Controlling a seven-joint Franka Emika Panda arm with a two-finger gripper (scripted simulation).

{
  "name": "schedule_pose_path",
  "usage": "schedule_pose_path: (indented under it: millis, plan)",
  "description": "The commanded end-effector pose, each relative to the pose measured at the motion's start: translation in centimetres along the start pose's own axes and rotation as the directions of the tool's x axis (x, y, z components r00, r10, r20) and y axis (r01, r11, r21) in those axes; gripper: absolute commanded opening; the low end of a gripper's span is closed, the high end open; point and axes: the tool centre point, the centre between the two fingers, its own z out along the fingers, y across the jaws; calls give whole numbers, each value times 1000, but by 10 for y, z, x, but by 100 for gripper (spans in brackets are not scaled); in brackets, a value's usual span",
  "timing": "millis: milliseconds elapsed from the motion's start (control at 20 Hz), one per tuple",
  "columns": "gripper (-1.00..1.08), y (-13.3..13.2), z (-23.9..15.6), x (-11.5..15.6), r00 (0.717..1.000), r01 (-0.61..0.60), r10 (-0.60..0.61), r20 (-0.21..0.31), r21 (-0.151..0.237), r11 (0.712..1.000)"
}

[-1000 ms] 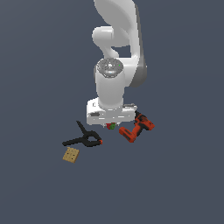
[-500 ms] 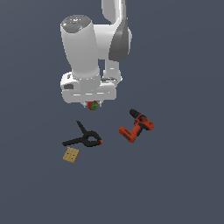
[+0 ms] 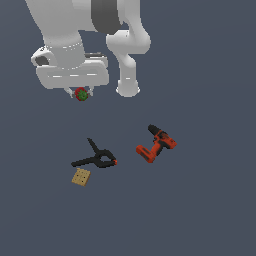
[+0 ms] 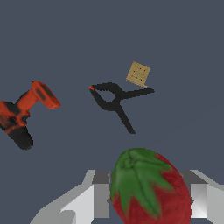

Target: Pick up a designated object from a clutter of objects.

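While the claw [image 3: 80, 93] grips the strawberry [image 3: 81, 94], clamp [image 3: 96, 159], cracker [image 3: 81, 177], drill [image 3: 156, 144] lie below.

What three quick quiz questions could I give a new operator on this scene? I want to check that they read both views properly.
1. True or false: the strawberry lies on the floor beside the spring clamp.
2. Which thing lies nearest the cracker? A) the drill B) the spring clamp C) the strawberry
3. Fill in: the end effector is shut on the ____.

Key:
1. False. The strawberry is held at the end effector, raised above the floor; in the wrist view it sits between the fingers.
2. B. The spring clamp lies just beside the cracker; the drill lies apart, toward the exterior view's right.
3. Strawberry.
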Motion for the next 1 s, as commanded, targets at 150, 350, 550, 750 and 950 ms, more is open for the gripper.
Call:
schedule_pose_path:
  millis: [150,350,550,750,950]
  plan:
    - [-100,32,-37,-23,1000,1,-1,1,-1,1000]
    - [-100,49,-56,-33,1000,1,-1,1,-2,1000]
    - [-100,59,-67,-39,1000,1,-1,2,-3,1000]
    - [-100,62,-69,-39,1000,1,-1,2,-4,1000]
    - [-100,60,-67,-37,1000,1,-1,2,-4,1000]
